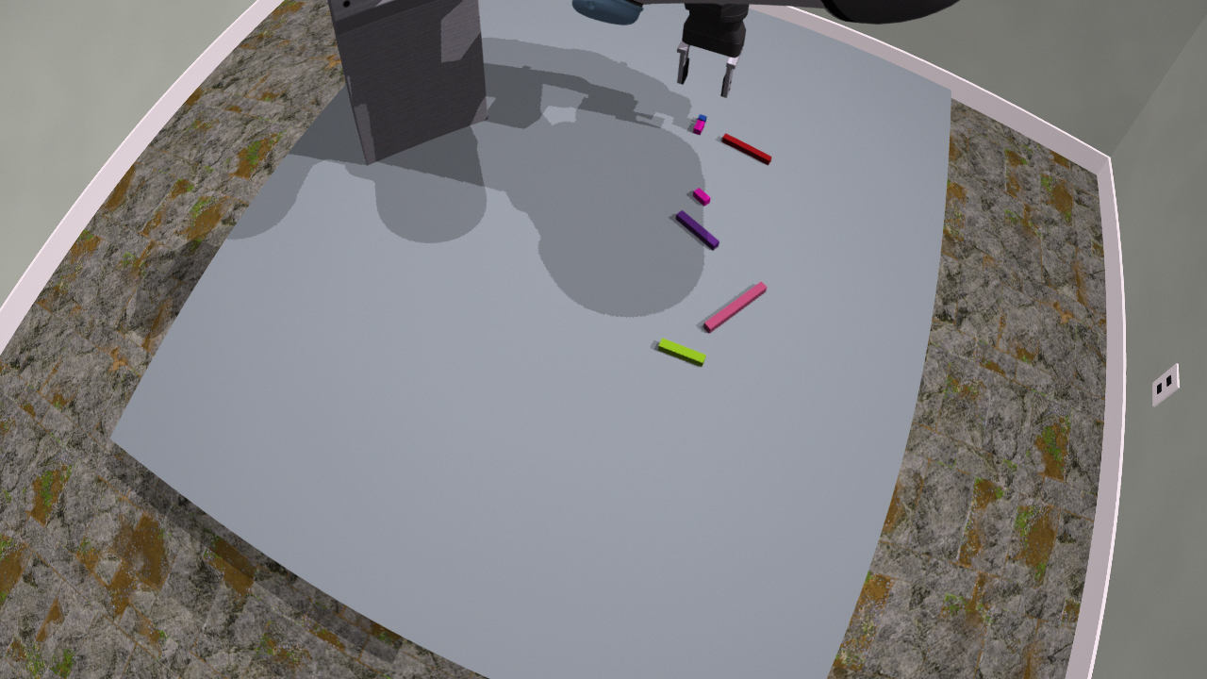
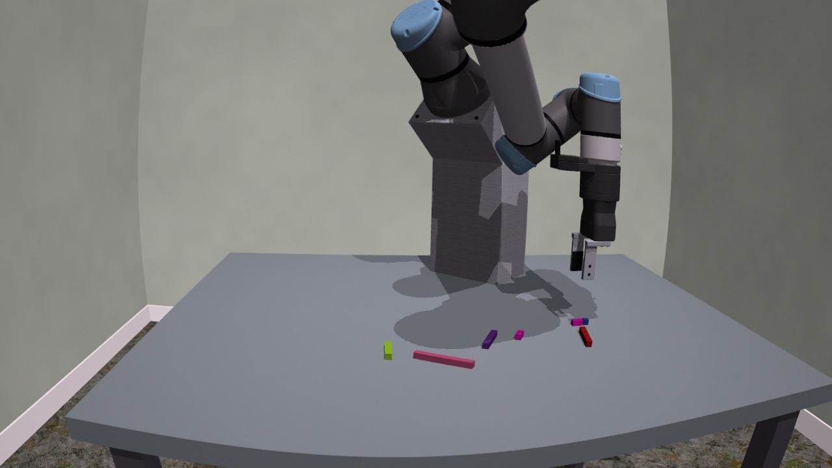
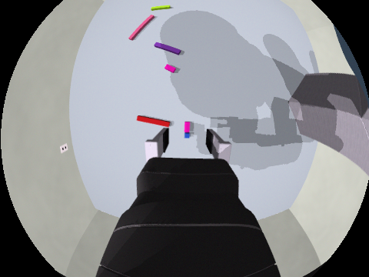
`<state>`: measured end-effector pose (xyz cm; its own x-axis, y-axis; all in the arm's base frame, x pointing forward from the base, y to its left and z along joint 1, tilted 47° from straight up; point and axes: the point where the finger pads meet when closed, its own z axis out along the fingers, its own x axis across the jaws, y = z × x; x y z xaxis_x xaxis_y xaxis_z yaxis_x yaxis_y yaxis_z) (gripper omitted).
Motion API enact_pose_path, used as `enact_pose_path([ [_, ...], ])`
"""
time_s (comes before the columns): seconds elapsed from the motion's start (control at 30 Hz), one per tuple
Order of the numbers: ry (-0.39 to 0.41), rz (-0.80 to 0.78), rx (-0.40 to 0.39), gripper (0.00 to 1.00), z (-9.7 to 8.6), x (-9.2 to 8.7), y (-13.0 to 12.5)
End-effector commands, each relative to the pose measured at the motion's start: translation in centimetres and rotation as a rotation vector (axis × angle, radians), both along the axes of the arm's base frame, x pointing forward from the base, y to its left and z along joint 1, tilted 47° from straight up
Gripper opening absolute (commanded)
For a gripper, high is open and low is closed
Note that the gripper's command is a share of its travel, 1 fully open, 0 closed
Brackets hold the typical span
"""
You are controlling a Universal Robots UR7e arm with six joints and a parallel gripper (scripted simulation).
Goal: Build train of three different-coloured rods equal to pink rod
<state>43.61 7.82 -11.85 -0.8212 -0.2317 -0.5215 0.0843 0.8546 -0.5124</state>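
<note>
My gripper (image 1: 705,74) hangs open and empty well above the table's far right part; it also shows in the exterior view (image 2: 583,266) and the wrist view (image 3: 187,144). Right below it a short magenta rod (image 1: 698,126) lies end to end with a tiny blue rod (image 1: 702,118); the pair shows between my fingers in the wrist view (image 3: 187,128). A red rod (image 1: 746,148) lies flat just beside them, apart. A second magenta rod (image 1: 701,196) and a purple rod (image 1: 697,229) lie nearer. The pink rod (image 1: 735,306) and a lime rod (image 1: 681,351) lie nearest.
The arm's dark pedestal (image 1: 410,72) stands at the back left of the rods. The table's far edge runs well behind the blue rod.
</note>
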Motion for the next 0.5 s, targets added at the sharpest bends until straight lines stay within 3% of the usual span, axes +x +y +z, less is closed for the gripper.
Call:
enact_pose_path([
  [0.0,0.007,0.008,-0.006,1.0,0.2,0.1,-0.3],
  [0.47,0.093,0.117,-0.09,1.0,1.6,1.1,-2.5],
])
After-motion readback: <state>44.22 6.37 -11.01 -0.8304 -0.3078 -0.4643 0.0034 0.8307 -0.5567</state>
